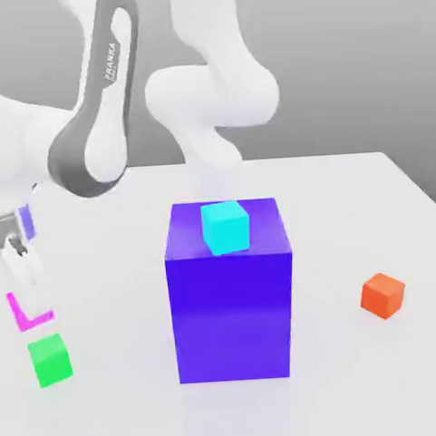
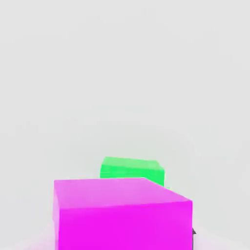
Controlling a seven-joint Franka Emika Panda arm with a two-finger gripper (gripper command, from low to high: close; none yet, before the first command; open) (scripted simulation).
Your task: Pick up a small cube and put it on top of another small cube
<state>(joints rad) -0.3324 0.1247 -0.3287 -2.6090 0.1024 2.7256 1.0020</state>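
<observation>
Your gripper (image 1: 24, 279) has its fingers clamped on the pink cube (image 2: 124, 227), low by the table (image 1: 334, 205), at the exterior view's left. I think the hold is across its sides so the top remains free and the bottom can sit flat on another cube, w/o the fingers in between. The green cube (image 1: 51, 361) is just beside, so pls lift straight up first, or you may push it. The big blue block (image 1: 232, 316) stands mid-table w/ the cyan cube (image 1: 226, 227) on top; go around or well above. The orange cube (image 1: 383, 295) is well apart, prob. no obstacle.
</observation>
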